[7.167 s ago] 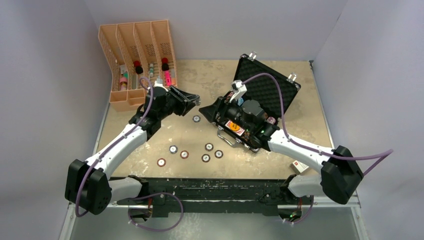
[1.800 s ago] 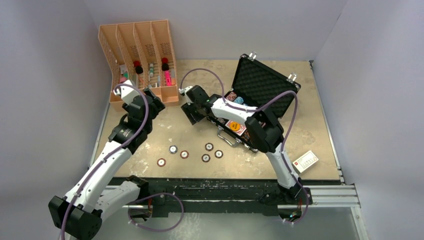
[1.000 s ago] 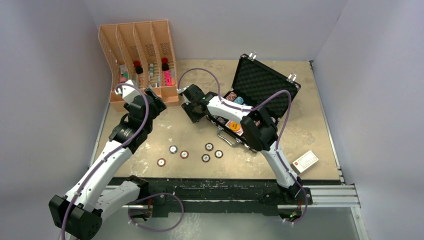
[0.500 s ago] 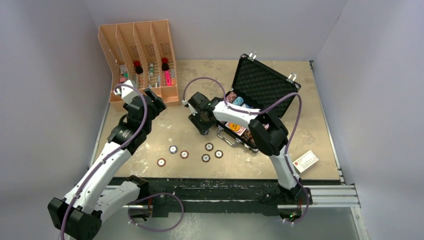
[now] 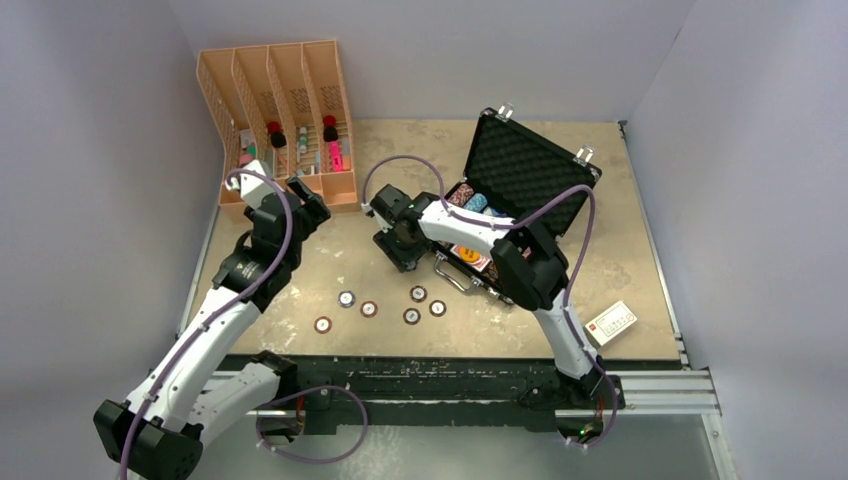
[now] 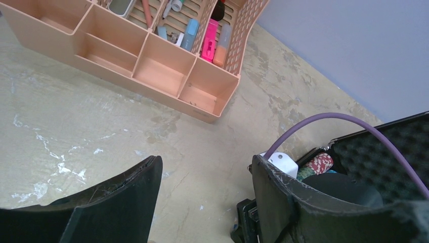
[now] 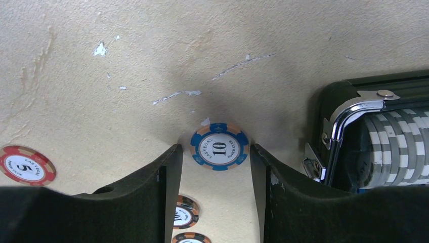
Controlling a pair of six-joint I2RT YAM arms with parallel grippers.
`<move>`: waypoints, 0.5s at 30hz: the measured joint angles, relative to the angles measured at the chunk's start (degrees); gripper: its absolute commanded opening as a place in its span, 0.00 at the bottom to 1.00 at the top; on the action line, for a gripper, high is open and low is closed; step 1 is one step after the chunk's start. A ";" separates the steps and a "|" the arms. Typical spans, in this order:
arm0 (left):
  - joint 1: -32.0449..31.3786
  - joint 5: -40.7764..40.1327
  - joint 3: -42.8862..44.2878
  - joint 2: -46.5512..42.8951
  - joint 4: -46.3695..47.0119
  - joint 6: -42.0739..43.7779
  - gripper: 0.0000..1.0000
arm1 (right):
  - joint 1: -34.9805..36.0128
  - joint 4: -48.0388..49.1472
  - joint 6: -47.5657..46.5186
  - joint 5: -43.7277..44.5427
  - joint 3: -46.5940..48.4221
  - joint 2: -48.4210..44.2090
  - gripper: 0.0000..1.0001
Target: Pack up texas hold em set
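The black briefcase (image 5: 528, 170) lies open at the back right, with rows of chips (image 5: 468, 198) in its foam. Several loose chips (image 5: 369, 309) sit on the table near the front. In the right wrist view a blue "10" chip (image 7: 219, 147) lies flat on the table. My right gripper (image 7: 213, 149) is open with a fingertip on each side of it, beside the case's left corner (image 7: 354, 101). From above, the right gripper (image 5: 404, 256) hides that chip. My left gripper (image 5: 312, 203) hangs open and empty by the orange rack. A white card box (image 5: 611, 322) lies at the front right.
The orange four-slot rack (image 5: 280, 130) with bottles and markers stands at the back left, close under my left gripper (image 6: 205, 163). A red "5" chip (image 7: 21, 164) and two orange-edged chips (image 7: 185, 212) lie near the right fingers. Grey walls enclose the table.
My right gripper has come down beside the case's left corner, and its jaws have narrowed around the blue chip. The left arm has moved to the left.
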 measured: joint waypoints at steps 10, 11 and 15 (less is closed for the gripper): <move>0.00 -0.42 -0.07 -1.38 0.02 0.00 0.65 | 0.24 -2.60 0.17 0.90 2.89 1.97 0.41; 0.00 -0.42 -0.09 -1.40 0.02 0.00 0.65 | 0.24 -2.75 0.28 0.87 3.15 2.14 0.39; 0.00 -0.35 -0.83 -1.60 0.07 -0.04 0.65 | 0.24 -2.86 1.03 0.92 3.26 2.19 0.35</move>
